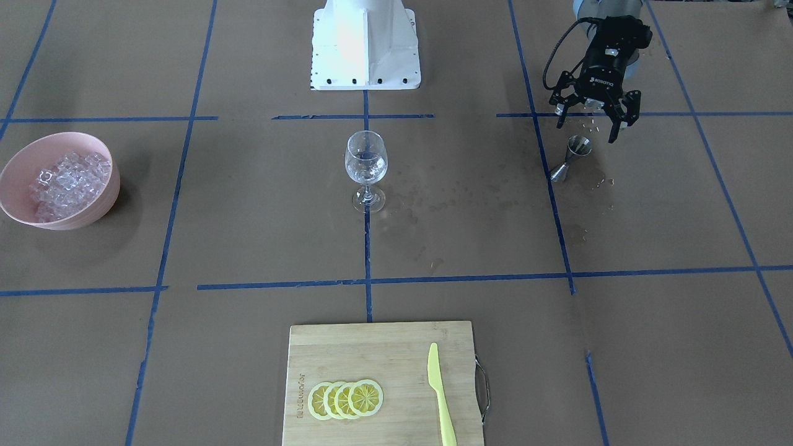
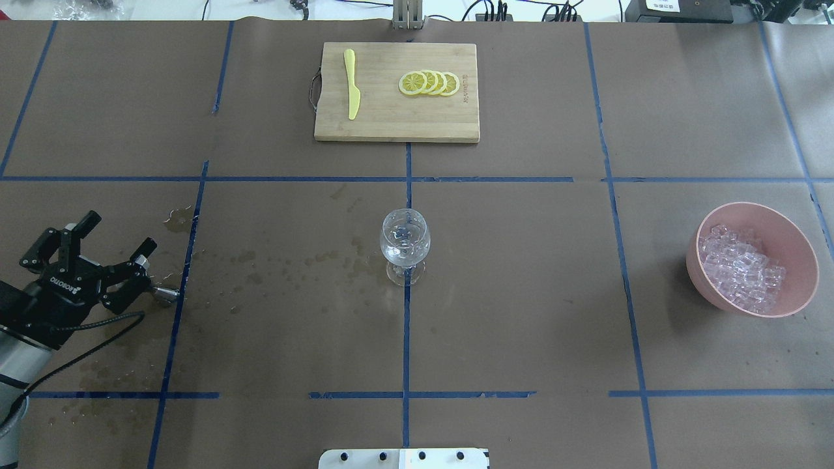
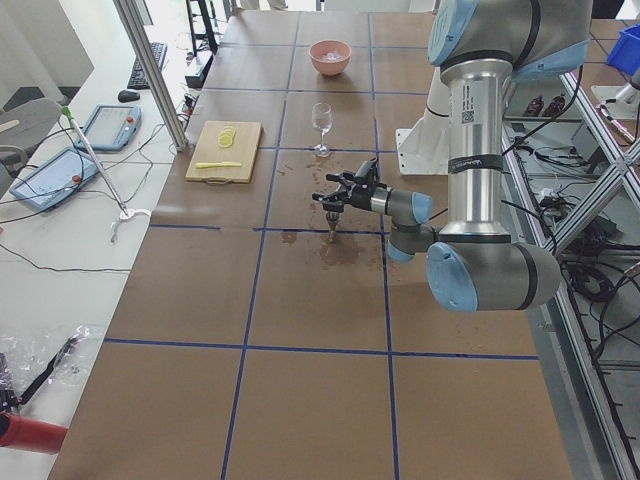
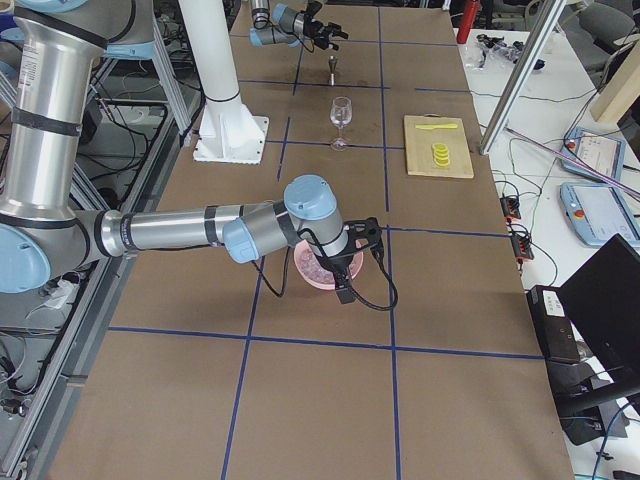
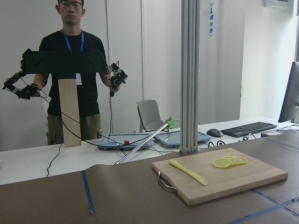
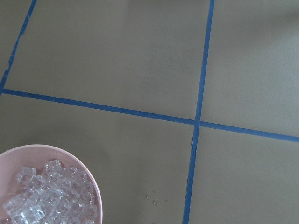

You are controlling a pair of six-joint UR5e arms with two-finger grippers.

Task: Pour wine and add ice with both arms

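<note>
My left gripper point(image 1: 588, 124) is open and empty, just above and robot-side of a small upright steel jigger point(image 1: 571, 158); it also shows in the overhead view point(image 2: 120, 231), with the jigger point(image 2: 164, 295) partly hidden behind it. A clear wine glass point(image 1: 366, 167) stands at the table's middle point(image 2: 404, 244); a little colourless wine seems to lie in its bowl. A pink bowl point(image 2: 798, 247) holds many clear ice cubes point(image 2: 743, 270). My right gripper point(image 4: 352, 270) shows only in the exterior right view, over the bowl; it is open. The right wrist view shows the ice point(image 6: 51, 200).
A wooden cutting board point(image 1: 347, 353) with several lemon slices point(image 1: 346, 399) and a yellow knife point(image 1: 440, 393) lies at the operators' edge. The white pedestal point(image 1: 365, 46) stands behind the glass. Wet spots point(image 1: 458, 195) dot the paper between glass and jigger. An operator point(image 5: 70, 70) stands beyond the table.
</note>
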